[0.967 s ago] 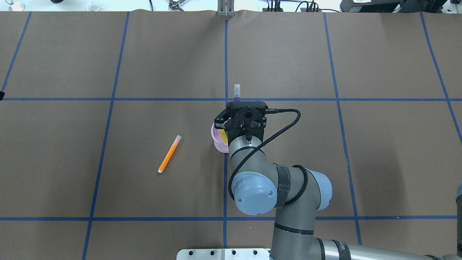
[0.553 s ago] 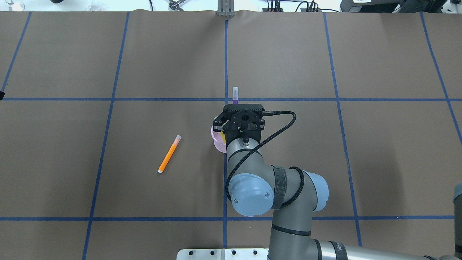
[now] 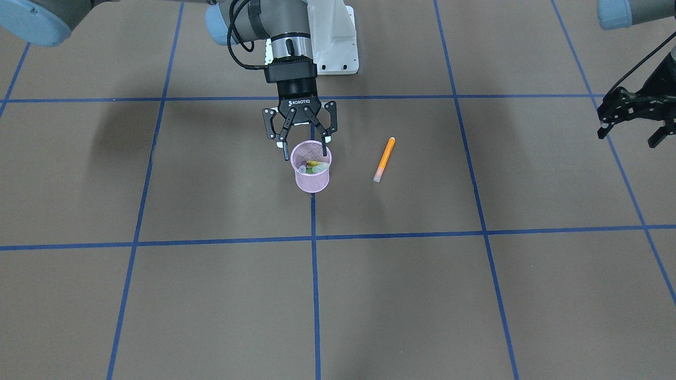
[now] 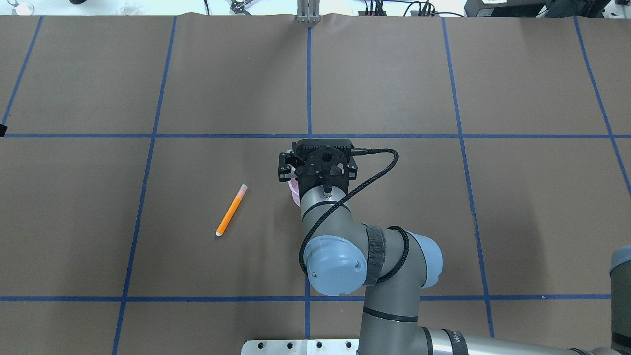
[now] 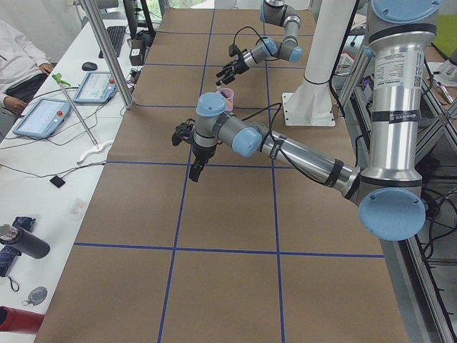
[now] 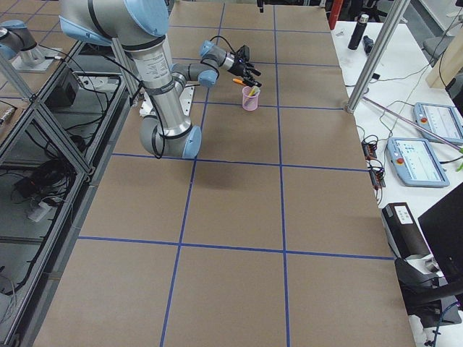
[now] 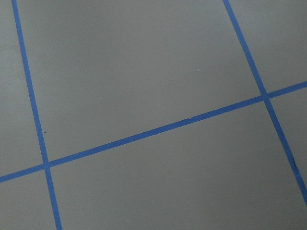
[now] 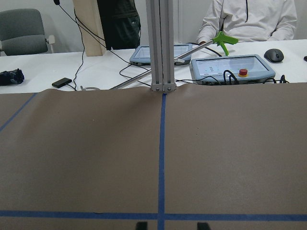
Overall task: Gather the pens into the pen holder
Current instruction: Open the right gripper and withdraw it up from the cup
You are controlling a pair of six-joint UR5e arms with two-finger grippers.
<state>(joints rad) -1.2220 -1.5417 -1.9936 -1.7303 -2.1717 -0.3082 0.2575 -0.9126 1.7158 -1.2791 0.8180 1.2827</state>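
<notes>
The pink mesh pen holder [image 3: 311,177] stands near the table's middle with yellow, green and purple pens [image 3: 314,167] inside it. My right gripper [image 3: 303,148] hangs open just above its rim, on the robot's side, with nothing between the fingers. From overhead the right gripper [image 4: 318,165] covers the holder, and only a pink sliver [image 4: 294,191] shows. An orange pen [image 3: 384,159] lies flat on the table beside the holder, also seen from overhead [image 4: 230,210]. My left gripper [image 3: 631,124] hovers open and empty far off to the side.
Brown paper with blue tape lines covers the table [image 4: 443,88]. Beyond the far edge stand a metal post [image 8: 160,45], tablets [image 8: 232,67] and cables, with a seated person [image 8: 249,19] behind. The right arm's elbow [image 4: 340,266] rises over the near middle.
The right gripper shifted left over the holder and opened. The purple pen that stuck out beyond it is no longer held and now lies in the holder.
</notes>
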